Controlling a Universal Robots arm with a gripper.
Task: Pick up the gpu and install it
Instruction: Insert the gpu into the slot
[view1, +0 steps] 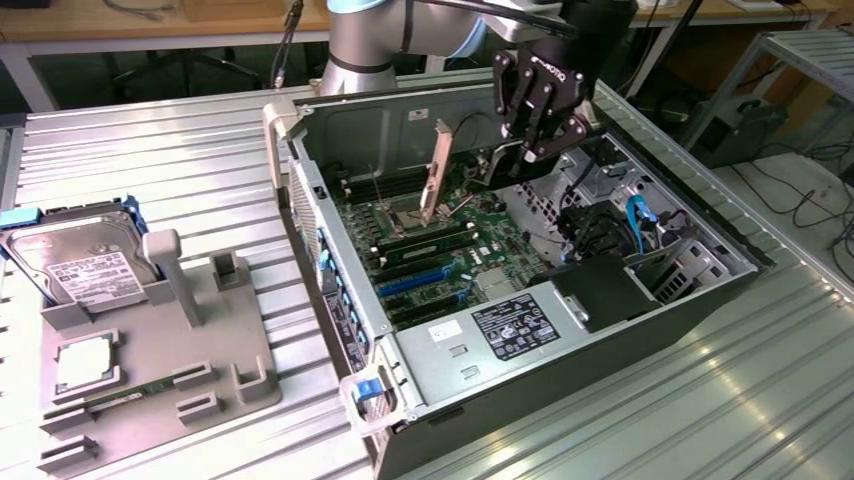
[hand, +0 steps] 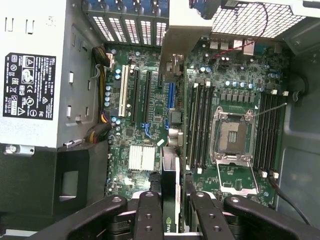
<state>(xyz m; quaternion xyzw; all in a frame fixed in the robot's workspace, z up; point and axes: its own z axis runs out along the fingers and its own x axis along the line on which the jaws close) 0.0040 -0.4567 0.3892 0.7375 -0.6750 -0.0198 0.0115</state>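
Holding the gpu (hand: 171, 192) edge-up over the open computer case (view1: 350, 300).
My gripper (hand: 172, 210) is clamped on its top edge; I'd judge it light, stiff, fragile, safest gripped by its edges.

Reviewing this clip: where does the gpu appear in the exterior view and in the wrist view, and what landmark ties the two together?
Exterior view: the gpu stands on edge over the open case, held below the gripper.
Wrist view: the gpu is clamped between the fingers, edge-on.
Shared landmark: the CPU socket.
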